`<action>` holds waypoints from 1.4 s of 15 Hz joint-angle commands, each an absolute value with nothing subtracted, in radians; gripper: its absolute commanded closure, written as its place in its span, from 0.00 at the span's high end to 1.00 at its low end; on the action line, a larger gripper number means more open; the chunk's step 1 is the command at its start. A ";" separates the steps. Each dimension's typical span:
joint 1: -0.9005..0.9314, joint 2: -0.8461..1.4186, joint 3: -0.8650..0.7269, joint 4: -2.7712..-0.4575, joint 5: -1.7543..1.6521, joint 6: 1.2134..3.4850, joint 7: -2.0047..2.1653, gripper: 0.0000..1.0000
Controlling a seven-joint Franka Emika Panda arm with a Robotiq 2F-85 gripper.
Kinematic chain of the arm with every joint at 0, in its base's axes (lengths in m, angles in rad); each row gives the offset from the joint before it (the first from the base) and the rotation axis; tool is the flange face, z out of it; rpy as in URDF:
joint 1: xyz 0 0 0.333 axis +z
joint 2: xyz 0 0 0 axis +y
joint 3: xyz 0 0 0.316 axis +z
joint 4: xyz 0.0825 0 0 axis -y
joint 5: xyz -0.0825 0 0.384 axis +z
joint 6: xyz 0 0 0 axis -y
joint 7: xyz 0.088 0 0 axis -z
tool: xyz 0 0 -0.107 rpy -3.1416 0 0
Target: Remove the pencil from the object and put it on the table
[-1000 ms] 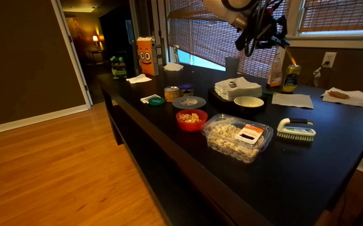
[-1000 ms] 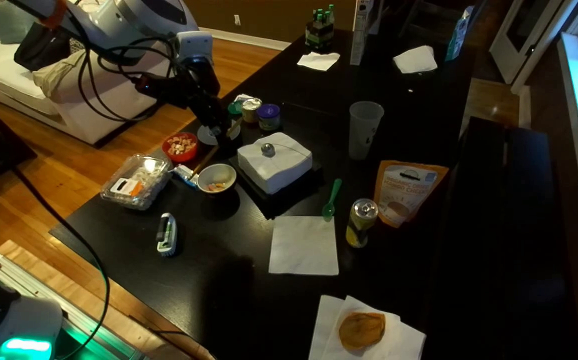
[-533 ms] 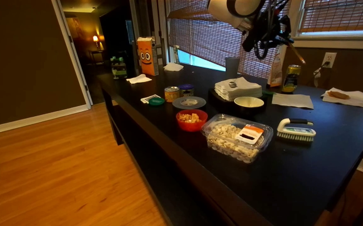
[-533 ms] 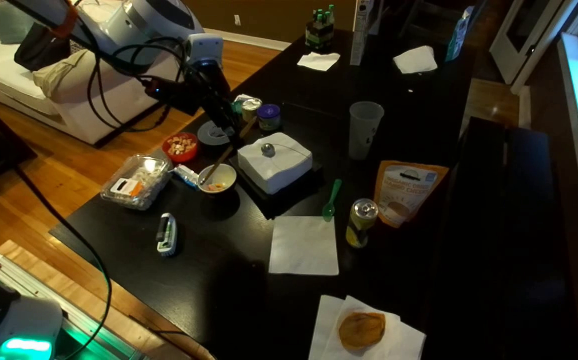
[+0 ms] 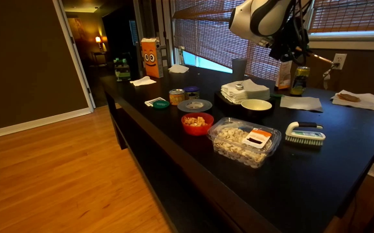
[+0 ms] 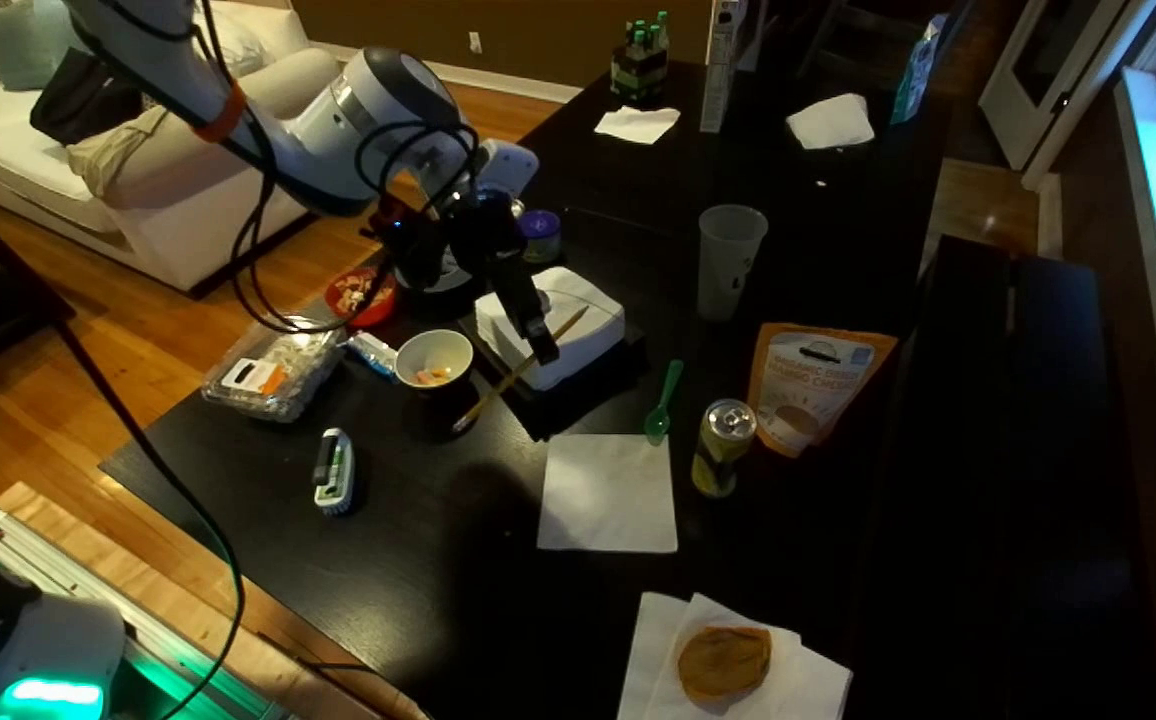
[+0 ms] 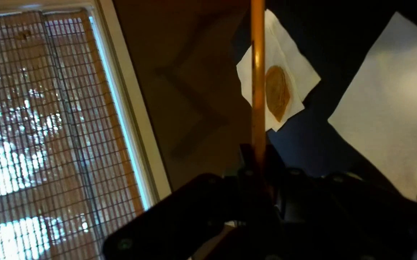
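The pencil, a thin tan stick, shows in both exterior views (image 5: 321,57) (image 6: 498,392) and runs up the wrist view (image 7: 258,90). My gripper (image 6: 542,345) is shut on it, with pencil sticking out on both sides of the fingers; the gripper also shows in an exterior view (image 5: 304,52) and, very dark, in the wrist view (image 7: 260,155). The pencil is tilted and held in the air. The object, a low round tan-yellow cup (image 5: 177,97), stands far off beside a purple-lidded tub; the arm mostly hides it elsewhere. The table (image 5: 303,187) is glossy black.
A napkin stack (image 6: 578,335) lies beneath the gripper in an exterior view, beside a white bowl (image 6: 435,360). A can (image 6: 723,447), a frosted cup (image 6: 731,260), a pouch (image 6: 808,385), a flat napkin (image 6: 608,492), a brush (image 6: 334,470) and a clear tub (image 6: 278,365) stand around.
The gripper has carried the pencil away from above the tape roll to over the napkin stack, rightward in both exterior views. The pencil now lies nearer to level. The grip is unchanged.
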State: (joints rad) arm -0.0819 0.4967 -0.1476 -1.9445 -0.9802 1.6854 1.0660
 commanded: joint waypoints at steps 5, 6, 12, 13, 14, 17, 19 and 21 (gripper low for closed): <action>-0.112 0.545 -0.151 -1.903 -0.936 1.701 0.796 0.10; -0.115 0.556 -0.152 -1.885 -0.916 1.701 0.756 0.10; -0.137 0.574 -0.129 -1.873 -0.883 1.756 0.619 0.02; -0.149 0.588 -0.124 -1.864 -0.870 1.787 0.576 0.02; -0.156 0.594 -0.122 -1.865 -0.855 1.818 0.528 0.02; -0.174 0.618 -0.130 -1.856 -0.784 1.880 0.381 0.02; -0.192 0.634 -0.133 -1.848 -0.735 1.898 0.271 0.02; -0.213 0.649 -0.131 -1.841 -0.681 1.914 0.166 0.02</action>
State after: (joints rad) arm -0.1783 0.6243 -0.1357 -1.8661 -0.7611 1.8879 0.3188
